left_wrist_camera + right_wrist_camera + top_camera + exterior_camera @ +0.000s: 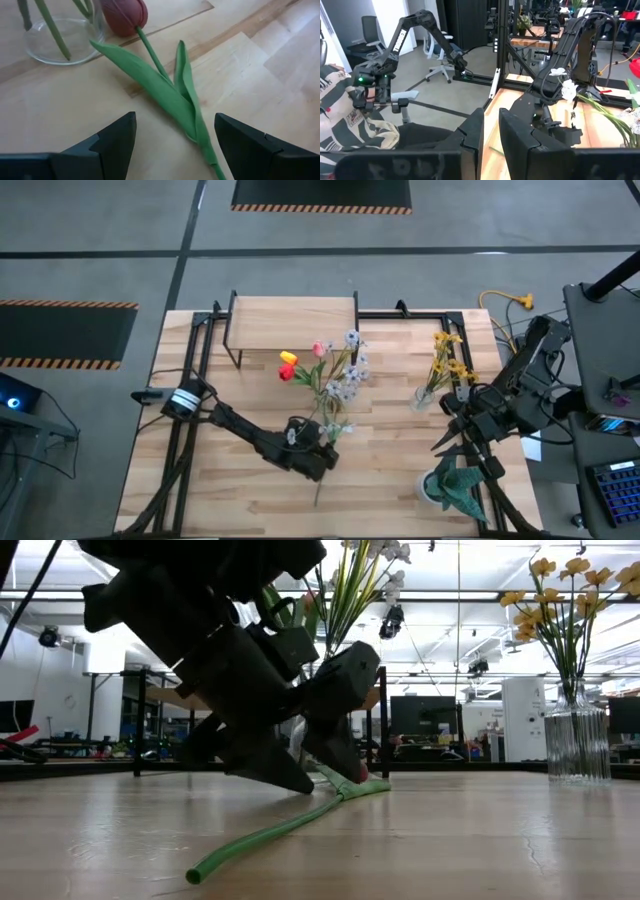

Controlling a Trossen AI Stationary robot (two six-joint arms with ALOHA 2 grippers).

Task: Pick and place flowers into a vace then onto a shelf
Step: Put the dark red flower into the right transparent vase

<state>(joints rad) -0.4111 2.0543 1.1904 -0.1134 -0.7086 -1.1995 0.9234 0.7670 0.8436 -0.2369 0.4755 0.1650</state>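
Tulip (150,75) lying flat on the worktop (400,470) is what the left end effector (175,145) is set over: its fingers stand wide apart, one on each side of the green stem and leaves, empty so far. That straddle looks chosen so a close would pinch the stem below the leaves, away from the dark red bloom, which rests just beside a clear glass vase (60,40). That vase already carries several flowers (335,370), so the loose tulip seems next to join them. A second vase with yellow blooms (447,365) stands further right. The shelf (292,315) at the back edge is bare. The right end effector (490,140) waits at the worktop's right side, fingers nearly together and gripping nothing.
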